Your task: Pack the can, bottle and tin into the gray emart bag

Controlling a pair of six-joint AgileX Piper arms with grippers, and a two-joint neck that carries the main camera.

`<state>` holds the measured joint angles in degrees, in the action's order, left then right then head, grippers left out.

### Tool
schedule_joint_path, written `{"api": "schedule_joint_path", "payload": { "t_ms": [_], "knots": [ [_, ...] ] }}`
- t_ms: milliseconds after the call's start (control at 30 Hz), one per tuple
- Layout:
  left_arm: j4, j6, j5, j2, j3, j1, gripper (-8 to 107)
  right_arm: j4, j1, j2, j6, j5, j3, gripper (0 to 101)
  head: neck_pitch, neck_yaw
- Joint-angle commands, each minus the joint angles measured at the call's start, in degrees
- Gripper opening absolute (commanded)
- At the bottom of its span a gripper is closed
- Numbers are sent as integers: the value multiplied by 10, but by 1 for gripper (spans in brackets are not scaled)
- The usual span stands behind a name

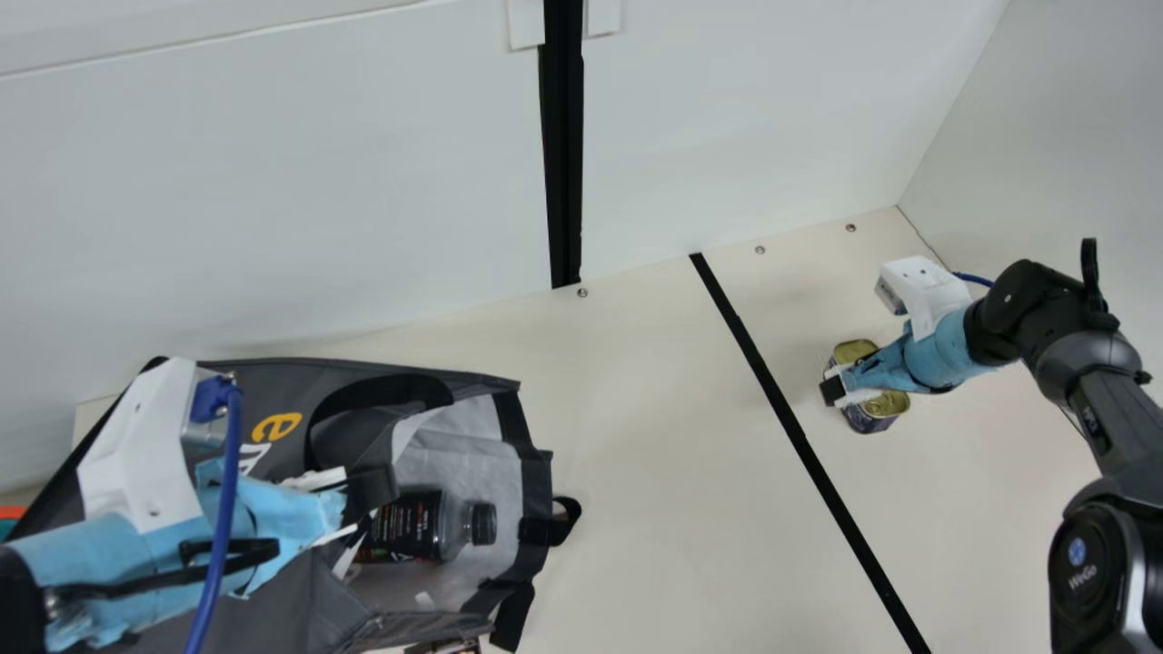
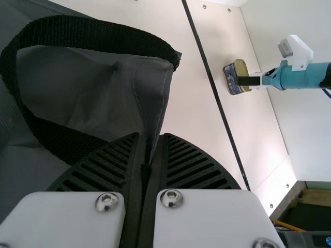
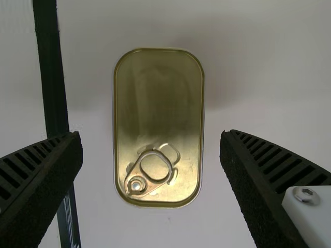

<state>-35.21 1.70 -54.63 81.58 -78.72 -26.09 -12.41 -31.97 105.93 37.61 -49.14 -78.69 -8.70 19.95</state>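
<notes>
My left gripper (image 1: 371, 490) is at the mouth of the gray emart bag (image 1: 354, 363); in the left wrist view this gripper (image 2: 150, 142) is shut on a fold of the bag's cloth (image 2: 103, 82). The bottle (image 1: 418, 527), with a dark label and black cap, lies inside the bag. At the right, my right gripper (image 1: 836, 391) is over the gold-topped tin (image 1: 886, 406). From the right wrist view, the right gripper (image 3: 151, 139) stands open, its fingers on either side of the tin (image 3: 158, 103), apart from it. The tin's ring-pull lid faces up.
A black tape line (image 1: 790, 418) crosses the table between bag and tin. White walls (image 1: 273, 182) stand behind and at the right. A small, partly hidden item (image 1: 450, 647) lies by the bag's lower edge, at the main view's bottom.
</notes>
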Motion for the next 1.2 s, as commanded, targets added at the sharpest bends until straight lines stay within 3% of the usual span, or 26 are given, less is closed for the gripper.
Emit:
{"api": "schedule_joint_path", "payload": {
  "t_ms": [0, 367, 833, 1167],
  "knots": [
    [0, 0, 0, 0, 0, 0, 10, 2, 1, 7, -3, 0, -2, 91, -13, 0],
    [0, 0, 0, 0, 0, 0, 10, 5, 6, 38, -11, 5, -17, 91, -13, 0],
    [0, 0, 0, 0, 0, 0, 10, -2, 7, 50, -2, 9, -22, 0, -13, 0],
    [0, 0, 0, 0, 0, 0, 10, -11, 10, 43, 15, 6, -28, 0, -13, 0]
  ]
}}
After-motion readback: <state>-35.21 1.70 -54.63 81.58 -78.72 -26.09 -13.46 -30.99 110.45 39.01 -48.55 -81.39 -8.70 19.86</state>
